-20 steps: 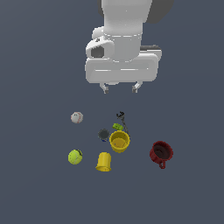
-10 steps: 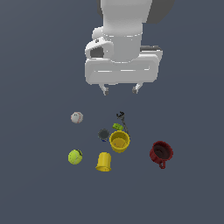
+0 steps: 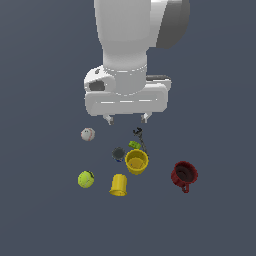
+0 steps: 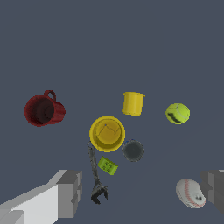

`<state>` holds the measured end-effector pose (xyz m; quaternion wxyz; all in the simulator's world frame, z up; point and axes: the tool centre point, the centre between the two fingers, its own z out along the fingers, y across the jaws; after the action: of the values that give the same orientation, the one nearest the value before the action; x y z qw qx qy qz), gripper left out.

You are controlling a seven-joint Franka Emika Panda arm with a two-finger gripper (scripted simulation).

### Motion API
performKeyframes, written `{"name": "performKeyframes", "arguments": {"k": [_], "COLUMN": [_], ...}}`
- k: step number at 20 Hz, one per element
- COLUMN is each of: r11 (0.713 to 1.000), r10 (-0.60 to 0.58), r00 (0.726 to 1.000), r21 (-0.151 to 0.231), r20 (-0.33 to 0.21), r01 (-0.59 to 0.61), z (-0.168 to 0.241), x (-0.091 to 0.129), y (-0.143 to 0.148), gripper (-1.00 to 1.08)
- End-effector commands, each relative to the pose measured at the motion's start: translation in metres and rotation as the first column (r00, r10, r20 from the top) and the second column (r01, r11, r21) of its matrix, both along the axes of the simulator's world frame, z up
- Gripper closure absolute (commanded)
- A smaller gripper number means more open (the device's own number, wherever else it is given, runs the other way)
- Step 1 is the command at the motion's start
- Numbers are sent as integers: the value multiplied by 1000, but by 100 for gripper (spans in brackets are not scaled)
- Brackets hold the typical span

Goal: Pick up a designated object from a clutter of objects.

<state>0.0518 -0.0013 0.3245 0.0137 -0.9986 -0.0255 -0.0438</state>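
Note:
The yellow-green tennis ball (image 3: 86, 179) lies on the dark floor at the exterior view's left, in front of the whitish baseball (image 3: 88, 134). My gripper (image 3: 126, 120) hangs open and empty above the clutter, higher than the baseball and well apart from the tennis ball. In the wrist view the tennis ball (image 4: 177, 113) shows its curved seam. The baseball (image 4: 190, 193) lies close to one finger (image 4: 214, 184). The other finger (image 4: 65, 192) is far across, so the gripper (image 4: 142, 190) stands wide open.
An upright yellow cup (image 3: 136, 161) and a tipped yellow cup (image 3: 118, 184) lie near the ball, and a dark red mug (image 3: 184, 175) lies far from it. A dark round bit (image 3: 118, 153), a green bit (image 3: 134, 145) and a thin dark tool (image 3: 138, 132) lie under the gripper.
The gripper has come lower and shifted toward the exterior view's left. The objects have not moved.

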Motion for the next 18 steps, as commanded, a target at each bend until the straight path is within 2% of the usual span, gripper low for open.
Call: {"name": "performKeyframes", "arguments": {"k": [1,10,18], "r11": [1000,998,994], "r10": [11,61,108], "r00": [1000,998,992], "r21": [-1,-10,-20], "r20": [-7,-34,-61], "r01": [-11,-62,-110], "z": [-15,-90,-164], "x": [11,52,72], "y": [-13,-73,-129], "gripper": [-92,-92,-92]}}
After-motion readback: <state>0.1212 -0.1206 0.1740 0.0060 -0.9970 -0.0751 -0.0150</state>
